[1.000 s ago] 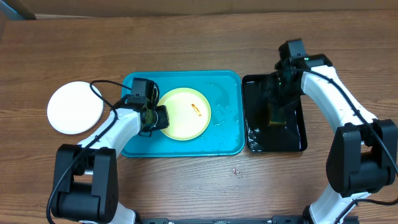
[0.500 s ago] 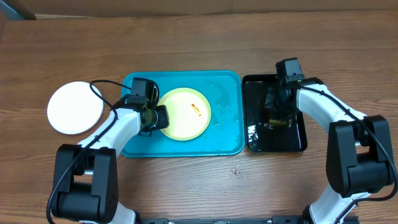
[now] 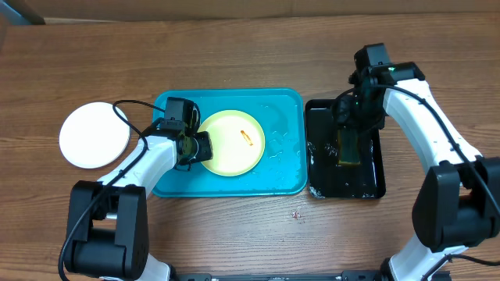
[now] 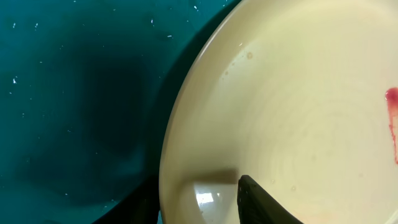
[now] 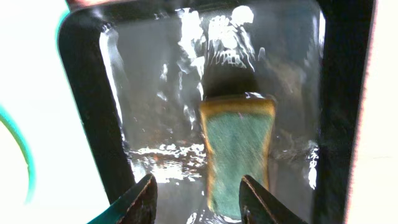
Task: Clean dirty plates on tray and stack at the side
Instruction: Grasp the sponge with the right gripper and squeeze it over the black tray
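Left of the turquoise tray (image 3: 285, 168) lies a white plate (image 3: 94, 134). On the tray sits the smeared yellow-green plate (image 3: 232, 143). The left gripper (image 3: 201, 147) straddles its left rim, and I cannot tell whether it pinches. Right of the tray, the right gripper (image 5: 198, 186) hangs released above a sponge (image 3: 348, 147) lying in the black tray (image 3: 373, 183).

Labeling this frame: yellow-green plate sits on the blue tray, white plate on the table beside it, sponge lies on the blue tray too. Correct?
Not quite. The sponge lies in the black tray, not the blue one; the right wrist view shows it. The yellow-green plate does sit on the blue tray, and the white plate is on the table beside it.
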Motion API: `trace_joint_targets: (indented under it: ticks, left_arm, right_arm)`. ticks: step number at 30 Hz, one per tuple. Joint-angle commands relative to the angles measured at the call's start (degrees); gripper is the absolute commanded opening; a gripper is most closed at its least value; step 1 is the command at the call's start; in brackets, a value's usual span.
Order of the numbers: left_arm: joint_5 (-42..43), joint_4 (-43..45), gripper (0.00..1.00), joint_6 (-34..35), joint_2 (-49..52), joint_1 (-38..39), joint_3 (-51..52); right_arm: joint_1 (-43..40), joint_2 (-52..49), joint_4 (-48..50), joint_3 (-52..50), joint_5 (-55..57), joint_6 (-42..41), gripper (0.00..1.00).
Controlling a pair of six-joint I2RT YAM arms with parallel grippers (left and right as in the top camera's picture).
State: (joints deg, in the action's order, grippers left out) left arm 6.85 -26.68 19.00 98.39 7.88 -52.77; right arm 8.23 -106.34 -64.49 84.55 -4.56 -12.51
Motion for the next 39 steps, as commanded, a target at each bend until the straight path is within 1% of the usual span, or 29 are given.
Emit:
trace_joint_targets:
  ticks: [1,5,11,12,14,15,17,20,21,22,23,24,25,28,36,37,39]
  left_arm:
    - [0.04,0.11,0.42,-1.03,0.94,0.39,-0.57]
    - [0.04,0.11,0.43,-1.03,0.94,0.39,-0.57]
    - [0.04,0.15,0.43,-1.03,0.94,0.39,-0.57]
    - [0.04,0.15,0.43,-1.03,0.94,0.39,-0.57]
    - [0.04,0.13,0.43,-1.03,0.94,0.39,-0.57]
    - [0.04,0.13,0.43,-1.03,0.94,0.39,-0.57]
    - [0.04,0.13,0.43,-1.03,0.94,0.39,-0.57]
    - [0.02,0.15,0.44,-1.05,0.94,0.39,-0.57]
    - [0.02,0.15,0.45,-1.05,0.94,0.39,-0.57]
    - [0.02,0.17,0.46,-1.03,0.94,0.39,-0.57]
    - [0.02,0.28,0.47,-1.03,0.94,0.39,-0.57]
    - [0.02,0.39,0.47,-1.05,0.94,0.39,-0.57]
    - [0.02,0.55,0.48,-1.05,0.94,0.39,-0.57]
    - [0.02,0.81,0.49,-1.05,0.94,0.39,-0.57]
    - [0.02,0.83,0.51,-1.05,0.94,0.39,-0.57]
    - [0.02,0.83,0.51,-1.05,0.94,0.39,-0.57]
    - [0.02,0.83,0.51,-1.05,0.94,0.39,-0.57]
  right_arm:
    - [-0.48,0.79,-0.98,-2.34,2.58,0.35,0.45]
    - [-0.48,0.79,2.23,-9.81,2.54,0.33,0.49]
    - [-0.48,0.79,15.89,-20.83,1.92,0.35,0.50]
    - [-0.48,0.79,18.36,-22.38,1.90,0.35,0.45]
    - [-0.48,0.79,20.28,-23.47,1.92,0.37,0.22]
    - [-0.48,0.79,20.24,-23.32,1.92,0.42,0.14]
    - [-0.48,0.92,18.56,-21.97,1.92,0.59,0.04]
    - [-0.48,0.92,15.21,-19.12,1.90,0.59,0.04]
    - [-0.48,0.92,14.45,-18.29,1.92,0.59,0.04]
    - [-0.48,0.92,14.19,-17.86,1.90,0.57,0.15]
    - [-0.48,0.92,14.25,-17.70,1.92,0.57,0.32]
    - [-0.48,0.92,14.49,-17.73,1.95,0.59,0.45]
    - [-0.48,0.90,14.71,-17.73,1.97,0.59,0.51]
    - [-0.48,0.85,16.17,-17.75,1.97,0.57,0.54]
    - [-0.48,0.81,23.08,-20.61,1.95,0.55,0.53]
    - [-0.48,0.79,23.65,-21.07,1.92,0.55,0.50]
    - [-0.48,0.81,23.93,-21.51,1.92,0.55,0.12]
